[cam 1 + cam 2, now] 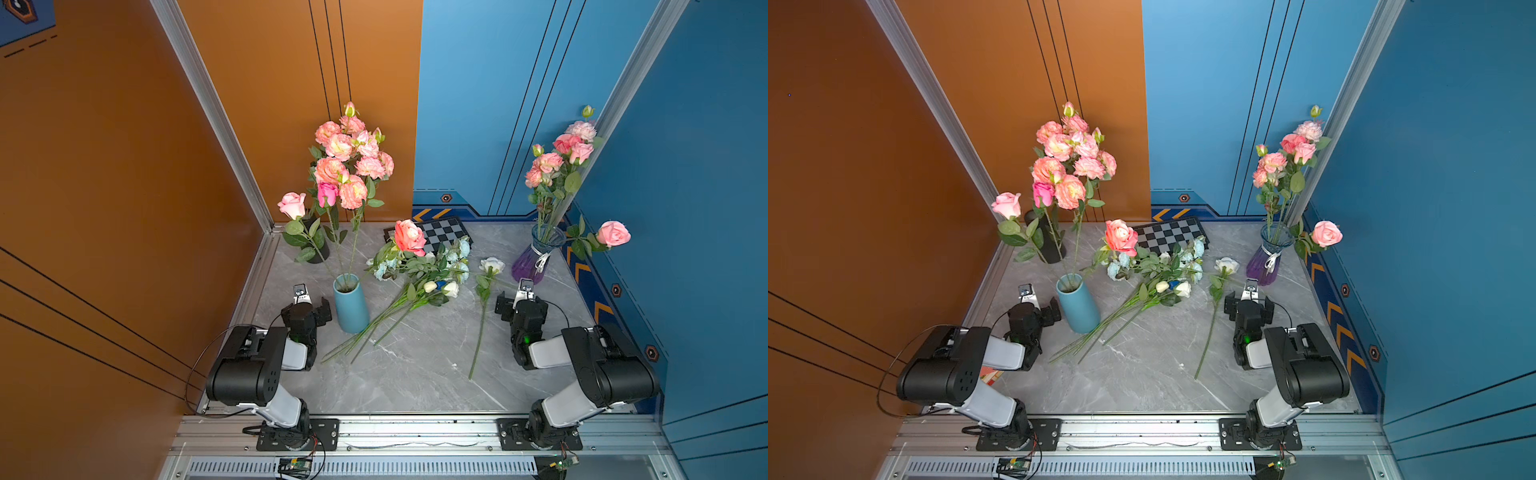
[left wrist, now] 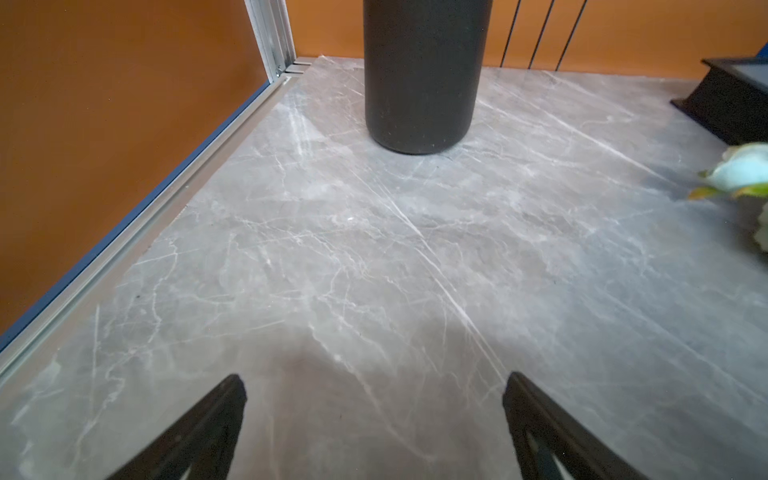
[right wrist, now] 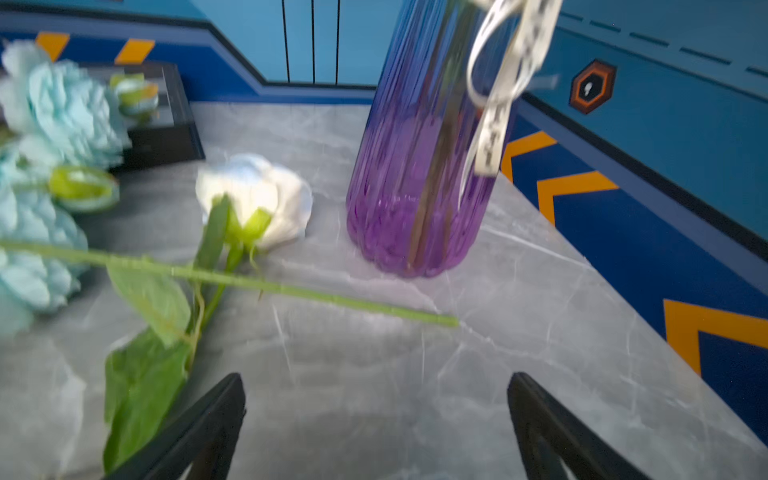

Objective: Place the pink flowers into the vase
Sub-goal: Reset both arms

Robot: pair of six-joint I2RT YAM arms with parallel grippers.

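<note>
**A:** Where do the pink flowers (image 1: 351,158) sit?

**B:** Most of them stand as a tall salmon-to-peach bunch with buds in the teal vase (image 1: 351,305), at nine o'clock on the desk (image 1: 415,374). A second pink bunch (image 1: 557,153) fills the purple glass vase (image 1: 532,262) at two o'clock. A loose pink rose (image 1: 409,237) lies with its head near twelve, on a pile of stems.

**A:** And the surface and room?

**B:** The desk is grey and marbled. An orange wall (image 1: 104,166) stands at nine, and a blue wall (image 1: 478,104) runs from twelve round to three.

**A:** What crowds the loose rose?

**B:** Pale blue sprays (image 1: 461,249) are tangled round it, and a chessboard (image 1: 444,230) lies just behind. A single white rose (image 1: 492,264) lies near the purple vase. A black vase (image 2: 419,75) stands at eleven.

**A:** And the tools?

**B:** Both are released. The left tool (image 2: 374,378) has its jaws wide over bare desk, just beside the teal vase and facing the black one. The right tool (image 3: 376,376) has its jaws wide too and faces the purple vase, with a green stem lying across ahead of it.
</note>
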